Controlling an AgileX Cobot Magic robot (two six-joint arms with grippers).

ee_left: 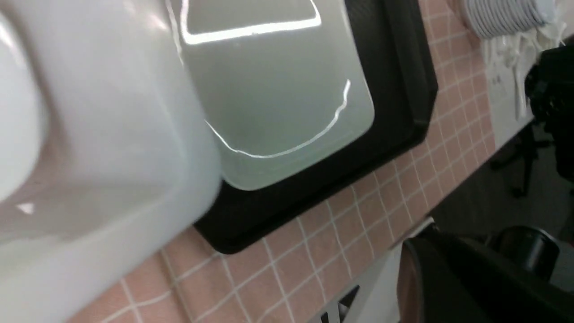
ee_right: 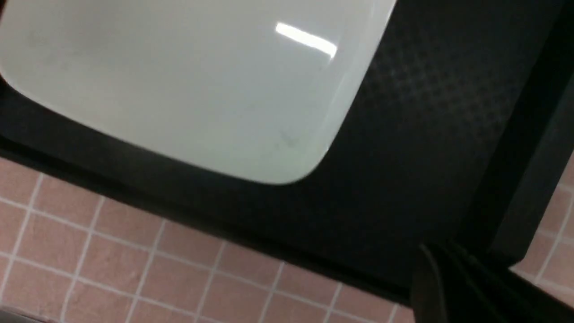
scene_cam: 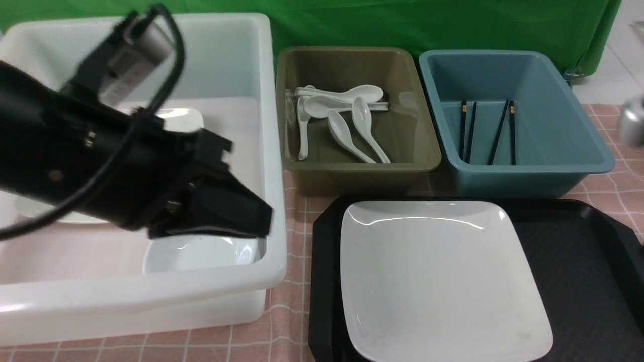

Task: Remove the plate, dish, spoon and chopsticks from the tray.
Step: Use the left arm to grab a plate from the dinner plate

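Item, one large plate (scene_cam: 443, 281): white, glossy, square with rounded corners; laid flat on the black tray (scene_cam: 578, 281), toward its 9 o'clock side in the front view. Judged fairly heavy, rigid, slippery when glazed, and liable to chip if knocked. Best taken by the raised rim at 3 o'clock, where bare tray adjoins, with one finger beneath; a second hold at 9 o'clock is advised against tilting.

Item, white tub (scene_cam: 274, 201): set at the tray's 9 o'clock; a white dish (scene_cam: 201, 254) is contained. Item, spoons (scene_cam: 370, 93): held in the olive tub (scene_cam: 362, 181), toward 11 o'clock. Item, chopsticks (scene_cam: 498, 133): held in the blue tub (scene_cam: 523, 181), toward 1 o'clock.

Item, right gripper (ee_right: 444, 255): fully closed, nothing gripped. Item, left gripper (scene_cam: 264, 223): poised by the white tub's wall; it is nearly shut, and nothing is seen held.
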